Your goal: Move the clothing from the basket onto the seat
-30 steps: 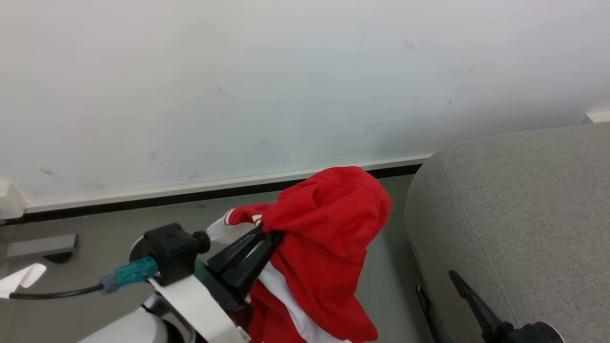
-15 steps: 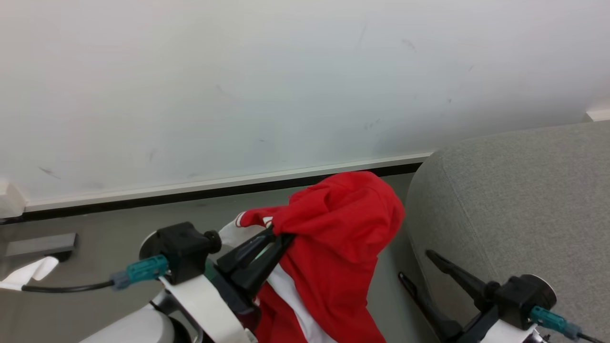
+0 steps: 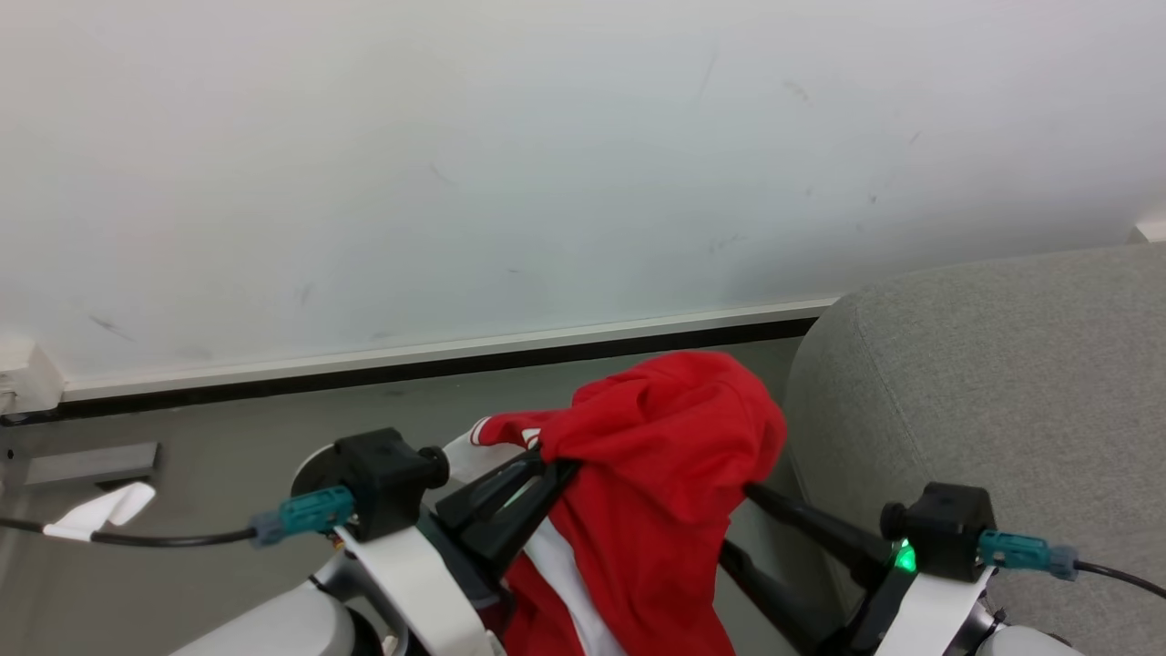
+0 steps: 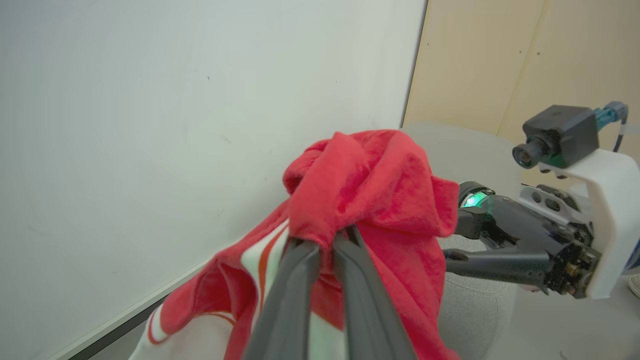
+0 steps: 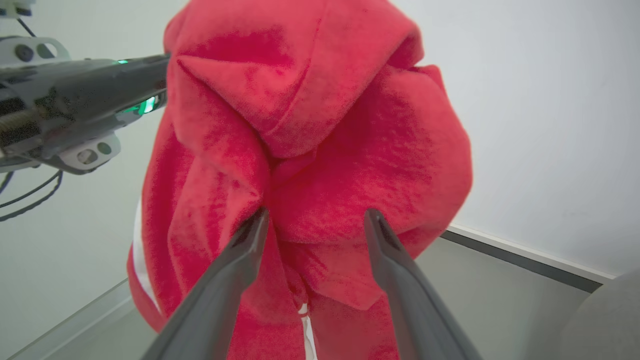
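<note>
The big grey seat (image 3: 984, 383) is on the right. The red clothing (image 3: 665, 456) hangs in the air just beside it. The left gripper (image 3: 551, 463) is squeezed tight on a fold of it. The right gripper (image 5: 316, 215) is open wide, tips at the clothing. A second ago it was lower, away from the red folds.

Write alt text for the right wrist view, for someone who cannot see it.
A bunched red garment hangs in front of a white wall, pinched at its upper left by the left gripper. The right gripper, fingers spread open, points at its lower folds.
</note>
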{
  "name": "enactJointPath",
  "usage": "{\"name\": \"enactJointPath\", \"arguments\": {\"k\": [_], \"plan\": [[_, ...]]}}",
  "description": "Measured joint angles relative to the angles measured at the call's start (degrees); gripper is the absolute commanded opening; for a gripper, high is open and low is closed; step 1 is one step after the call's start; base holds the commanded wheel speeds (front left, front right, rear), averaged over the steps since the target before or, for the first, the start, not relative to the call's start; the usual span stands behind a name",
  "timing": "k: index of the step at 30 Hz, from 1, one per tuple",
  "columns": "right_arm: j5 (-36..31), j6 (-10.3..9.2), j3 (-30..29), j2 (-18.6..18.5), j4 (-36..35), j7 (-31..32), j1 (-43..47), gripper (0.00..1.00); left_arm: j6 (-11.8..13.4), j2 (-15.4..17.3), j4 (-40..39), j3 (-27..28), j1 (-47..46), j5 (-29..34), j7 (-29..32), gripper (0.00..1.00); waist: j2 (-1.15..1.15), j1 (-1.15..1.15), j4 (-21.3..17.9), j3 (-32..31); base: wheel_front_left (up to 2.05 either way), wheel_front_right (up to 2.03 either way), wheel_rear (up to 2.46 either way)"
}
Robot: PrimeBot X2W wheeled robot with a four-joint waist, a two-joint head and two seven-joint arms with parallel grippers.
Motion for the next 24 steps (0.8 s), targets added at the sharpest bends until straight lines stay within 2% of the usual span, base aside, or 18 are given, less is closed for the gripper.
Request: {"name": "enactJointPath", "arguments": {"k": [5, 15, 19, 24], "plan": [[2.03, 0.0, 3.55, -0.96, -1.81, 2.04, -1.09, 1.0, -0.41, -0.32, 1.68, -0.44, -0.02, -0.01, -0.01, 0.0, 0.0, 0.0, 0.0, -0.05, 0.0, 0.0, 0.0], [3.87, 0.0, 4.65, -2.76, -4.75, 2.4, -1.86, 1.0, -0.66, -0.27, 3.36, -0.45, -0.02, -0.13, -0.46, 0.0, 0.0, 0.0, -0.35, 0.02, 0.0, 0.0, 0.0], [3.47, 0.0, 5.38, -2.55, -4.5, 2.38, -2.1, 1.0, -0.67, -0.36, 3.41, -0.48, -0.08, -0.14, -0.47, 0.0, 0.0, 0.0, -0.5, 0.18, 0.0, 0.0, 0.0], [1.13, 0.0, 7.45, -0.01, -0.55, 1.94, -4.2, 1.0, -0.97, -0.73, 3.04, -0.57, -0.78, -0.13, -0.46, 0.0, 0.0, 0.0, -0.51, 0.33, 0.0, 0.0, 0.0]]}}
